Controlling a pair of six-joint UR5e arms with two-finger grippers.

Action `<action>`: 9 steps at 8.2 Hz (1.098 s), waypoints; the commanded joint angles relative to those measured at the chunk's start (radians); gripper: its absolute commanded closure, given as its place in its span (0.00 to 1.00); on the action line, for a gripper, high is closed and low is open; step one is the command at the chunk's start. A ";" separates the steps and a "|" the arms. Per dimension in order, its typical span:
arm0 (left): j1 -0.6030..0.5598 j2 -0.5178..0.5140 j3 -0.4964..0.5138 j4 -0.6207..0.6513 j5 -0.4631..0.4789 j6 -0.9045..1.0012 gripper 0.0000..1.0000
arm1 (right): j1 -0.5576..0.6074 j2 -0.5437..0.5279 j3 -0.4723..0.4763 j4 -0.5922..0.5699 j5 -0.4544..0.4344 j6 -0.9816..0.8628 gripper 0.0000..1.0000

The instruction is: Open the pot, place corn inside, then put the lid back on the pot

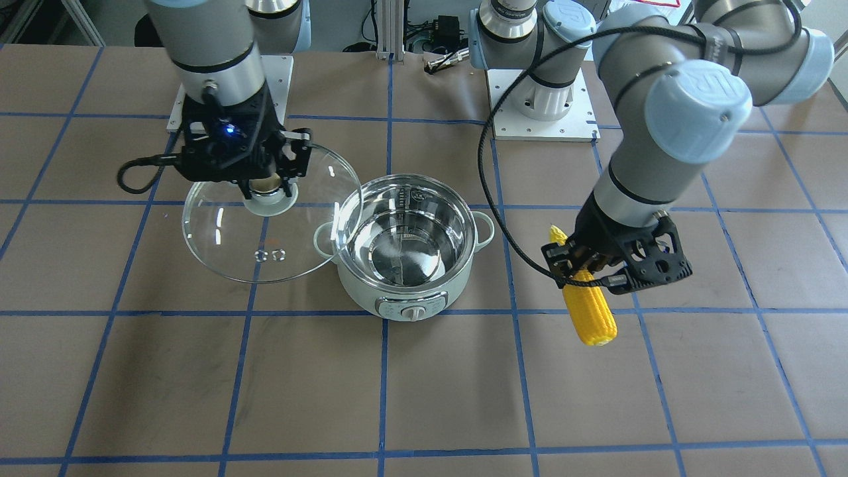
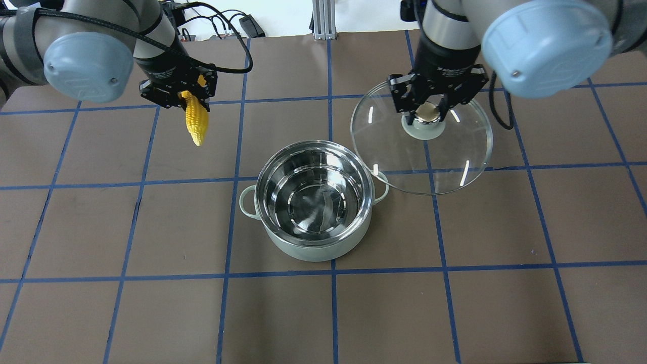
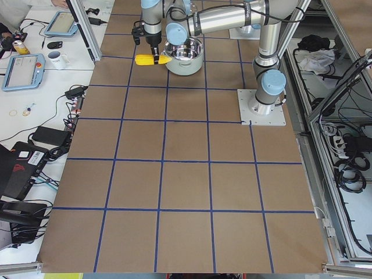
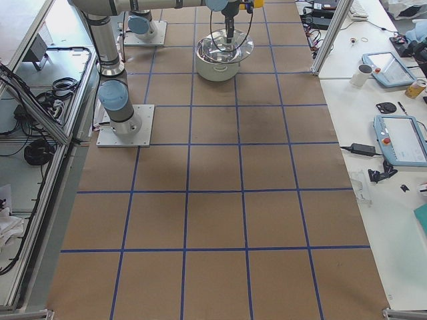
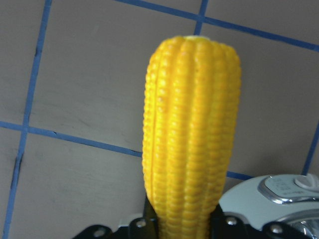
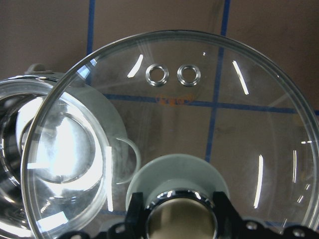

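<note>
Left claw (image 1: 586, 265) is clamped on the corn (image 1: 591, 318), fingers across the cob nearer its narrow end, thick end poking out ahead. The cob hangs in the air over the tabletop (image 1: 199, 384), well off to the left of the pot (image 2: 313, 250) and not over the opening yet.

Right claw (image 2: 427, 108) is closed around the shiny ball knob (image 2: 427, 114) of the lid (image 2: 445, 162), and the lid is up off the pot on my right side. In the overhead view its rim overlaps the pot's right handle (image 2: 382, 188); whether glass and handle touch, I can't tell. The pot stands open and upright at centre, steel bowl bare.

On feel, the corn looks like stiff, light plastic. The kernel ridges should give my fingers some bite, but it's round and held off-centre, so I reckon it could swivel in the grip. It looks about as long as the pot is wide, so I'd take it in tilted, one end first, and let go low.

The lid is the touchy one. It's glass, likely the heavier load, and breakable if it knocks the steel rim. That polished ball is smooth and could slip, so the knob's the only sensible place to hold it. I'd bring it back level and set it down gently.
</note>
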 commanded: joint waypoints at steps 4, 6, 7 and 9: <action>-0.254 0.024 -0.013 -0.011 -0.052 -0.321 1.00 | -0.364 -0.043 0.012 0.089 -0.013 -0.501 1.00; -0.313 0.009 -0.072 -0.013 -0.075 -0.334 1.00 | -0.377 -0.040 0.015 0.089 -0.011 -0.512 1.00; -0.318 0.007 -0.106 -0.008 -0.083 -0.335 1.00 | -0.379 -0.039 0.015 0.086 -0.011 -0.514 1.00; -0.333 -0.006 -0.120 -0.008 -0.086 -0.328 1.00 | -0.379 -0.037 0.016 0.088 -0.010 -0.514 1.00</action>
